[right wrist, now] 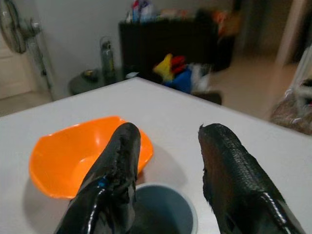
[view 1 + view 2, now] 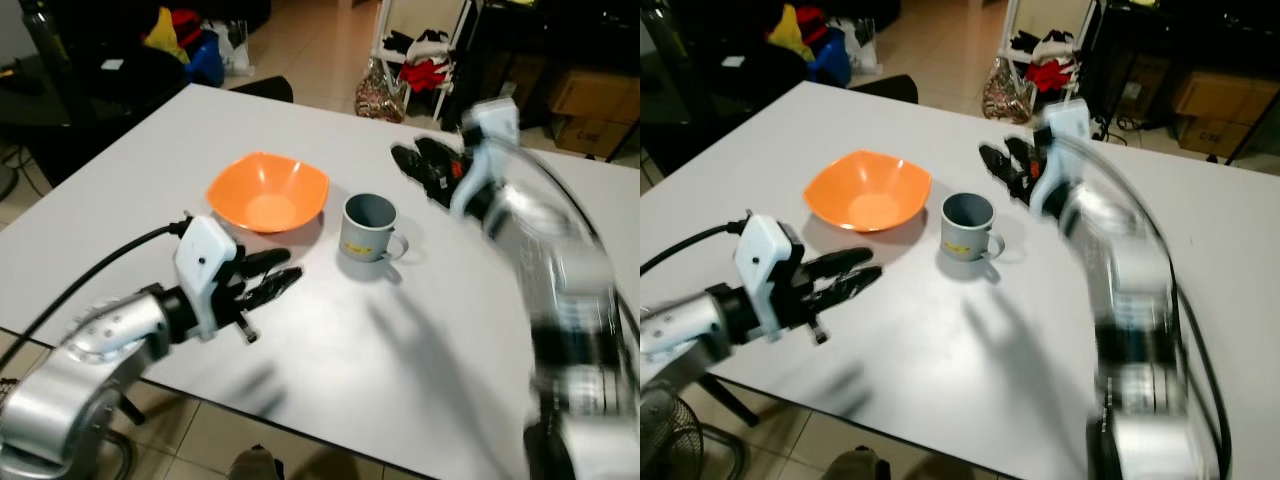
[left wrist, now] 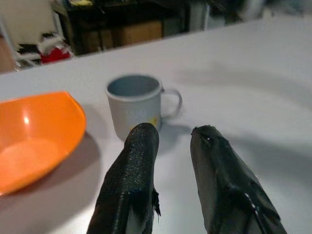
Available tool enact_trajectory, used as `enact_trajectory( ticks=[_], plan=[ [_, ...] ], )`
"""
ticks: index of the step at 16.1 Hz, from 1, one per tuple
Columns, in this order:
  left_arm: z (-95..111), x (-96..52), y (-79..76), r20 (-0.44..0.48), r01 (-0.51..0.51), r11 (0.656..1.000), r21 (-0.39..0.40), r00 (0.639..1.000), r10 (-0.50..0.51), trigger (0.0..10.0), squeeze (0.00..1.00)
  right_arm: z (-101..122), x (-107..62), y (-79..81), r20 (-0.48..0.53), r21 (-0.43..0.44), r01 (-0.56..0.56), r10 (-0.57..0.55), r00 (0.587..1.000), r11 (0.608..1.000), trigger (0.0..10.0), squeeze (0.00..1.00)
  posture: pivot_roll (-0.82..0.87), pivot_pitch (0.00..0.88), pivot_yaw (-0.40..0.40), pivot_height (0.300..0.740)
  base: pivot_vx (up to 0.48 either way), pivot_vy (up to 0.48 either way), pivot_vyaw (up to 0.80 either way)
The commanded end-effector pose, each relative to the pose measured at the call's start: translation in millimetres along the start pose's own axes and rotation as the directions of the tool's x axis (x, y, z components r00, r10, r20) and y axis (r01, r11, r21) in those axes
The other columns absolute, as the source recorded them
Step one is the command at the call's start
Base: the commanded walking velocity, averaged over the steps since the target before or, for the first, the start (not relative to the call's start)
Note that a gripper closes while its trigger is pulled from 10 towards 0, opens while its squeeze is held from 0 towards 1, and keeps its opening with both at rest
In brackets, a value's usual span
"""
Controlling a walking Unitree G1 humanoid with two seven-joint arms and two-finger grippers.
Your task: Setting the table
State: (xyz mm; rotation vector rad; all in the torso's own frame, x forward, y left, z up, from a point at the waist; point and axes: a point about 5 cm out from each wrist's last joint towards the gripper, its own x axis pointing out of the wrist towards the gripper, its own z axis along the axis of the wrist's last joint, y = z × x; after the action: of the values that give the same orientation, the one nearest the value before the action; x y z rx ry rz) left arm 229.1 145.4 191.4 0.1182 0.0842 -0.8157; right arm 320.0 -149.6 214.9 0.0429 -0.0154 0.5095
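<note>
Both pincers, our left pincer [image 2: 275, 278] and blurred right pincer [image 2: 420, 165], hang released and empty above the white surface [image 2: 400, 360], flanking the grey mug [image 2: 366, 236] standing beside the orange bowl [image 2: 268, 192].

Red clothes [image 2: 428, 72] on rack — cardboard boxes [image 2: 590, 100] behind.

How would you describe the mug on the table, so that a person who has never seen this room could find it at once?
Look at the white table and find the orange bowl near its middle. Just to the robot's right of that bowl stands the mug, upright and empty. It is grey with a small yellow mark on its side, its handle turned away from the bowl, and it is the only cup there.
</note>
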Motion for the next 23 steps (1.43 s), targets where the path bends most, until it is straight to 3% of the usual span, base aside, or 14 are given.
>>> enact_trajectory(
  ticks=[1,2,6,9,12,16,23],
  plan=[
    [7,0.9,3.5,0.057,-0.109,0.994,0.014,0.992,0.108,10.0,0.00,3,-15.5,12.5,0.051,0.015,0.027,-0.028,0.998,1.000,10.0,0.36,0.17,0.000,0.006,0.727,0.000,0.000,0.00],
    [9,3.3,5.4,0.097,-0.196,0.980,-0.014,0.976,0.197,10.0,0.00,-6,-31.5,22.1,0.053,0.037,0.072,-0.073,0.996,0.997,10.0,1.00,0.16,0.000,0.011,0.727,0.000,0.000,0.00],
    [-1,11.1,-5.0,0.095,-0.327,0.943,-0.055,0.939,0.331,10.0,0.00,-39,-74.4,52.4,-0.079,-0.007,0.135,-0.135,0.988,0.991,10.0,1.00,0.16,0.000,0.018,0.727,0.000,0.000,0.13],
    [-19,6.9,-15.6,0.014,-0.356,0.934,-0.015,0.934,0.357,10.0,0.00,-45,-86.2,51.3,-0.056,0.037,0.235,-0.233,0.971,0.971,10.0,1.00,0.16,0.000,0.017,0.727,0.000,0.000,0.80],
    [-22,5.1,-14.3,0.008,-0.403,0.915,-0.020,0.915,0.404,10.0,0.00,-49,-94.4,50.2,-0.046,0.061,0.271,-0.269,0.962,0.961,10.0,1.00,0.17,0.000,0.017,0.727,0.000,0.000,0.80],
    [-27,1.5,-15.8,-0.016,-0.434,0.901,-0.001,0.901,0.434,10.0,0.00,-47,-94.8,63.0,-0.022,0.079,0.196,-0.195,0.981,0.977,10.0,1.00,0.16,0.000,0.025,0.727,0.000,0.000,0.80],
    [-34,-0.5,-17.5,-0.040,-0.451,0.892,0.014,0.891,0.451,10.0,0.00,-51,-96.5,66.5,-0.030,0.091,0.159,-0.157,0.987,0.983,10.0,1.00,0.16,0.000,0.029,0.727,0.000,0.000,0.80]
  ],
)
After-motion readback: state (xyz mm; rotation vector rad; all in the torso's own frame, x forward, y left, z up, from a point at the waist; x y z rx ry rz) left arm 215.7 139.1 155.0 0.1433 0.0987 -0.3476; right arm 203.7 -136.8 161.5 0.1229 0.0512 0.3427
